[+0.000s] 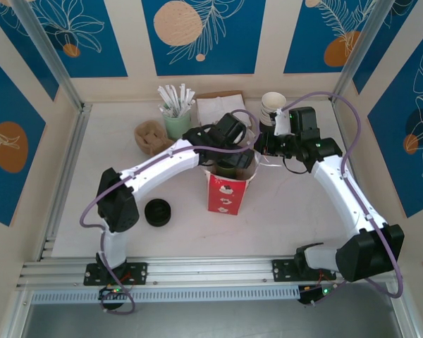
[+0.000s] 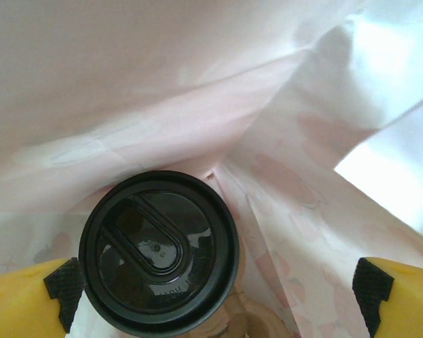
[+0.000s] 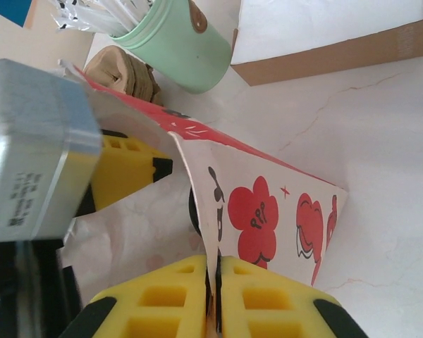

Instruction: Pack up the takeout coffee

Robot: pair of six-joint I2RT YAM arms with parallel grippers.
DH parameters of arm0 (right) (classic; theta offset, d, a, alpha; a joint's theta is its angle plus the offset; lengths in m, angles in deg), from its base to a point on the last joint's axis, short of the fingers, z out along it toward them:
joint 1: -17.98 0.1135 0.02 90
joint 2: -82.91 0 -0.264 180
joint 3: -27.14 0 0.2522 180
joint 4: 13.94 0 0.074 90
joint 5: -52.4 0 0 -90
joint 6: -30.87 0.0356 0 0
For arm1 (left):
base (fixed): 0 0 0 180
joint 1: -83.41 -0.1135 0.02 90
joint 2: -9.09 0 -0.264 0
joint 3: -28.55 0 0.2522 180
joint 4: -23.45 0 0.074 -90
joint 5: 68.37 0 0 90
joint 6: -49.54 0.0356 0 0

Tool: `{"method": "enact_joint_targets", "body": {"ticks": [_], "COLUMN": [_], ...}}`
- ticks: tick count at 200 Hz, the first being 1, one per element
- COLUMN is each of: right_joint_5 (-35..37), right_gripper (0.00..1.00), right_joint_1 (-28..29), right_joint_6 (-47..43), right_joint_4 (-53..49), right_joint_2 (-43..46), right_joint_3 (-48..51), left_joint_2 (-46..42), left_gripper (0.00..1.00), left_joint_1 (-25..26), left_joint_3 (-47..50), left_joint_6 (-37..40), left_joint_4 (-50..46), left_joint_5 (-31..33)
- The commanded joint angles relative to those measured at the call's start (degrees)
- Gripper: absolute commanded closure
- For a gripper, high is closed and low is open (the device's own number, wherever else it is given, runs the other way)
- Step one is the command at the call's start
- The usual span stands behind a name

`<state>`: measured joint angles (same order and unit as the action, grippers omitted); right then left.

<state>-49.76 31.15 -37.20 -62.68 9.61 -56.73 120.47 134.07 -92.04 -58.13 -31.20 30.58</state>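
Observation:
The takeout coffee (image 2: pixel 158 250), seen from above as a round black lid, stands inside the red-and-white bag (image 1: pixel 225 193). My left gripper (image 2: pixel 215 296) reaches down into the bag's mouth and is open wide. Its left finger (image 2: pixel 28 299) sits right beside the lid, and its right finger (image 2: pixel 402 296) is far off by the bag's inner wall (image 2: pixel 317 183). My right gripper (image 3: pixel 215 296) is shut on the bag's upper edge (image 3: pixel 197 183), its yellow pads pinching the paper wall. From above, that right gripper (image 1: pixel 257 152) is at the bag's right rim.
A low stack of black lids (image 1: pixel 158 212) lies left of the bag. Behind it are a green cup of wrapped sticks (image 1: pixel 176 121), brown sleeves (image 1: pixel 151 135), a napkin box (image 1: pixel 218 107) and stacked lidless cups (image 1: pixel 273 105). Walls close in at the back and both sides.

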Motion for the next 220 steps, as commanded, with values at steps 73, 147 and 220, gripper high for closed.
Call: {"method": "enact_joint_targets", "body": {"ticks": [73,147,220], "right_joint_5": [-1.7,-2.3,-1.1], "right_gripper": [0.92,0.96,0.97], "right_joint_1": [0.4,3.1,6.9], "right_joint_6": [0.9,7.3,8.2], "right_joint_4": [-0.8,3.8,5.3], "right_joint_2": [-2.3,-3.9,-4.8], "right_joint_3": [-3.9,-3.6,-5.0], "left_joint_2": [-8.6,-13.0,-16.0], "left_gripper": [0.02,0.03,0.01], "left_joint_1": [0.1,-1.8,-7.8], "left_joint_3": [-2.5,-9.1,-9.3], "left_joint_6": [-0.8,-1.1,-5.5], "left_joint_4": [1.1,0.9,-2.7], "left_joint_5": [-6.2,6.3,8.9]}}
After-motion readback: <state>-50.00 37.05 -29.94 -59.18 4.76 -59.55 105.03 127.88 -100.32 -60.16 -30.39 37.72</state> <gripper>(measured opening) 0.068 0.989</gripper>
